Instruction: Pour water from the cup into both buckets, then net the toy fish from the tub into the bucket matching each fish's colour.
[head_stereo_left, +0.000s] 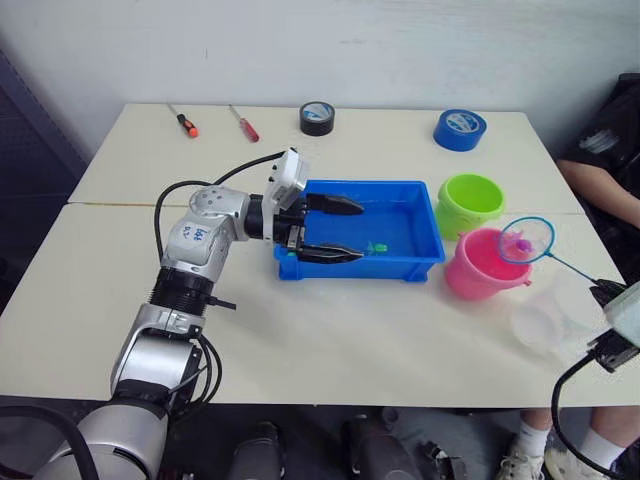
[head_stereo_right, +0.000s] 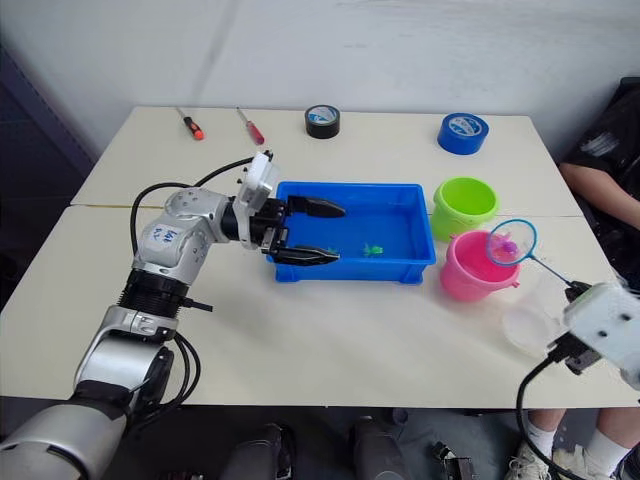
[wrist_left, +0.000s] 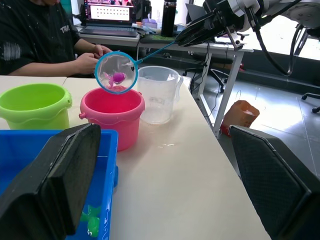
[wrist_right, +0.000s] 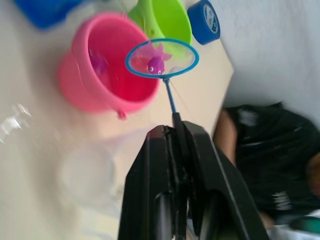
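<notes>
Left eye view, lower right of the frame: the right gripper (wrist_right: 172, 131) is held above the table's right edge, its two black fingers clamped on the thin handle of the net (head_stereo_left: 527, 239). Just left of it stands the cup (head_stereo_left: 543, 322), clear and upright on the table, close beside the pink bucket (head_stereo_left: 480, 268). The net's blue hoop hangs over that bucket's right rim with a pink fish (wrist_right: 155, 64) lying in the mesh, above the mouth but not yet tipped out. Another pink shape seems to lie inside the bucket already.

At mid-frame the left gripper (head_stereo_left: 334, 229) holds its fingers spread wide and empty over the left end of the tub (head_stereo_left: 420, 263), one finger over the water and the other along the near wall. A green fish (head_stereo_left: 378, 246) rests on the tub's floor close to the near wall. The green bucket (head_stereo_left: 470, 203) stands just behind the pink one, touching or nearly so.

Toward the top of the frame lie two screwdrivers (head_stereo_left: 183, 122), a black tape roll (head_stereo_left: 317, 118) and a blue tape roll (head_stereo_left: 460, 129); a person's arm (head_stereo_left: 598, 188) shows at the right edge.

The step in hand looks like delivering a pink fish. Next, the hoop needs centring over the pink mouth and turning over so the fish drops; the green fish remains to be netted.
</notes>
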